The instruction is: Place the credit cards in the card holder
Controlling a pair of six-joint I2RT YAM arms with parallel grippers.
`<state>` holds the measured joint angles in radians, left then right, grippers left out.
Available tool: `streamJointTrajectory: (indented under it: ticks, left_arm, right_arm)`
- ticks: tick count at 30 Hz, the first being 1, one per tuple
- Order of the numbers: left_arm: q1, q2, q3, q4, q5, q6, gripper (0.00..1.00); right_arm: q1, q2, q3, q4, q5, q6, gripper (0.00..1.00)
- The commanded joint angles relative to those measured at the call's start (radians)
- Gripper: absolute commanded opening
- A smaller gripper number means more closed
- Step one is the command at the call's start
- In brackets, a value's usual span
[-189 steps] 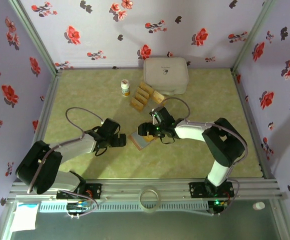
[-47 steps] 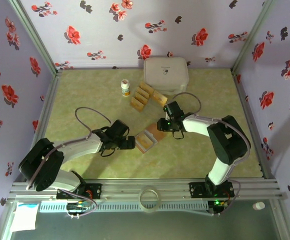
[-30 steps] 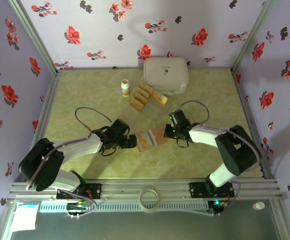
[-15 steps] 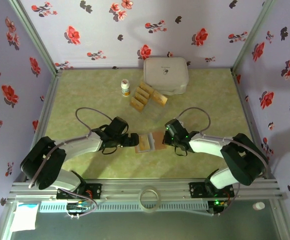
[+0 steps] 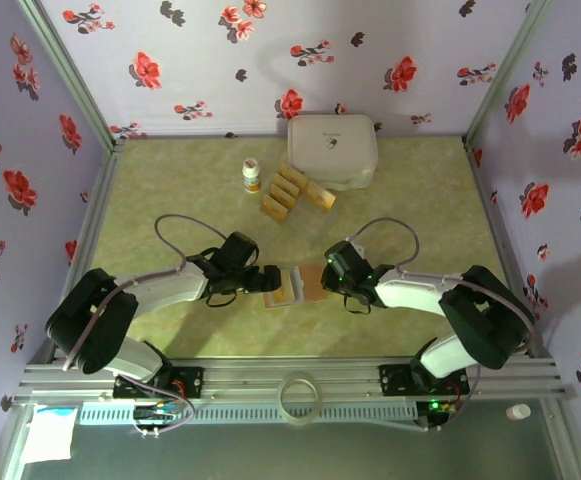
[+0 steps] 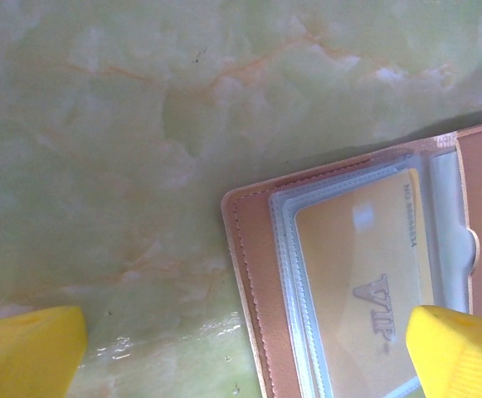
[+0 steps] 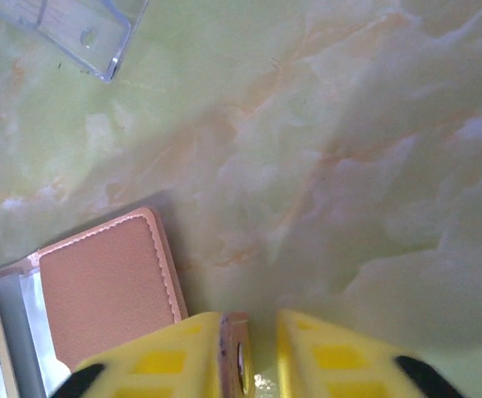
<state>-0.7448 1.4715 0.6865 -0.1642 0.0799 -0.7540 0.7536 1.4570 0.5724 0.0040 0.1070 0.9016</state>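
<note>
On the tabletop (image 5: 420,190), the left hand (image 5: 269,281) gapes beside the card holder (image 5: 297,285). The right hand (image 7: 249,340), barely parted, straddles its flap (image 7: 108,282). Let go, the flap may fold shut.

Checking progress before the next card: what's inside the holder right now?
The holder lies open. One gold card marked VIP sits under its clear pocket. Whether more cards lie beneath that one is hidden.

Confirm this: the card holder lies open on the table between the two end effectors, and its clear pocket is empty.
Not empty: the left wrist view shows a gold card inside the clear pocket of the card holder. The rest holds.
</note>
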Motion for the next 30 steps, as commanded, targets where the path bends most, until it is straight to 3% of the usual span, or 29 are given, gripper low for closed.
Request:
streamJointTrajectory:
  ticks: [1,3,7,9,13,21,30]
  left_arm:
    - [0.002,0.022,0.009,0.049,0.027,0.001,1.00]
    - [0.004,0.010,0.005,0.037,0.012,-0.003,1.00]
    - [0.005,-0.023,-0.002,0.006,-0.018,-0.005,1.00]
    - [0.006,-0.039,-0.008,-0.015,-0.036,-0.007,1.00]
    - [0.012,-0.053,-0.011,-0.045,-0.060,-0.003,1.00]
    - [0.046,-0.077,-0.010,-0.137,-0.151,-0.021,1.00]
    - [0.060,-0.092,-0.014,-0.159,-0.155,0.004,1.00]
  right_arm:
    - [0.003,-0.071,0.028,-0.084,0.037,-0.040,0.35]
    - [0.002,-0.111,0.052,-0.148,0.046,-0.073,0.45]
    - [0.003,-0.196,0.055,-0.212,0.054,-0.103,0.39]
    - [0.003,-0.221,0.059,-0.226,0.027,-0.124,0.23]
    - [0.006,-0.180,0.086,-0.181,-0.101,-0.175,0.01]
    - [0.055,0.039,0.175,-0.108,-0.186,-0.191,0.00]
    - [0.103,0.169,0.217,-0.063,-0.193,-0.172,0.00]
